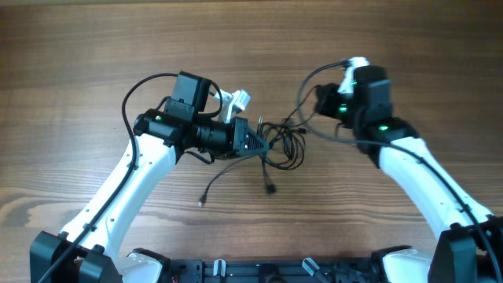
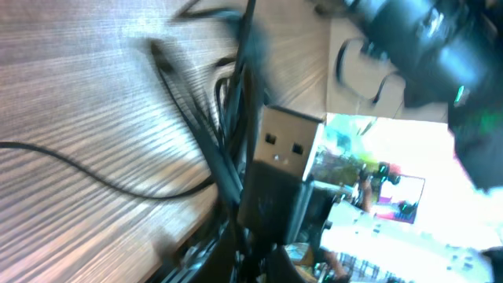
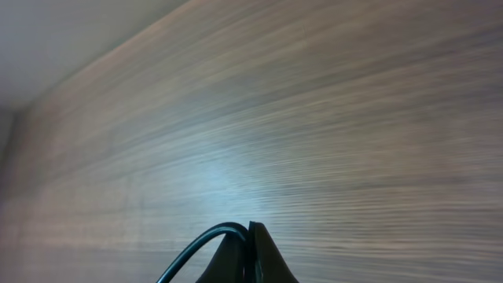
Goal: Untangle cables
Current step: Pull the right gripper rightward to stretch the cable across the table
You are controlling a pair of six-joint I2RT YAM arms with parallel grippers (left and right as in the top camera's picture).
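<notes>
Separating the cables (image 1: 284, 143), each gripper clamped shut on a strand.
Draw left gripper (image 1: 256, 144) toward 9 o'clock, right gripper (image 3: 250, 255) toward 3, slowly, easing off if loops tighten.

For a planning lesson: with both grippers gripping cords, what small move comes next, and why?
Probably ease the right gripper rightward, away from the left gripper: both are shut on the cables, whose tangle sits bunched between them, so gentle pull may open a loop.
</notes>
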